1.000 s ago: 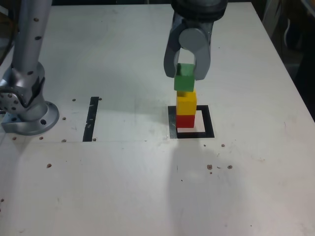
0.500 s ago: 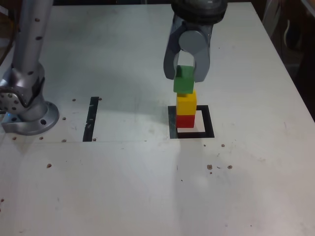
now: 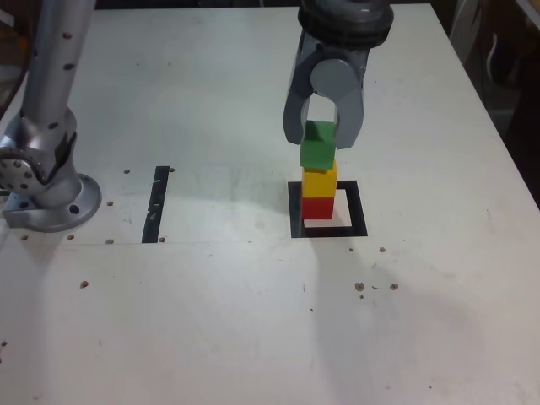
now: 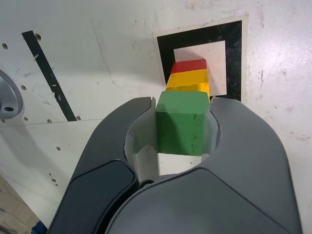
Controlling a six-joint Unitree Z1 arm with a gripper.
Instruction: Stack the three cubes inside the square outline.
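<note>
A red cube (image 3: 318, 207) stands inside the black square outline (image 3: 359, 208), and a yellow cube (image 3: 320, 180) rests on it. My gripper (image 3: 318, 140) hangs straight over this pile, shut on the green cube (image 3: 317, 148). The green cube sits slightly tilted at the yellow cube's top; I cannot tell whether they touch. In the wrist view the green cube (image 4: 181, 122) is clamped between both fingers of the gripper (image 4: 183, 105), with the yellow cube (image 4: 187, 80), the red cube (image 4: 188, 66) and the square outline (image 4: 234, 58) beyond it.
The arm's grey base (image 3: 46, 198) stands at the exterior view's left. A short black tape strip (image 3: 157, 202) lies between it and the outline. Small dark specks (image 3: 371, 287) dot the white table (image 3: 253, 321) in front of the pile.
The gripper has come down a little with the green cube and shifted slightly to the exterior view's right, so the cube sits more squarely over the yellow one.
</note>
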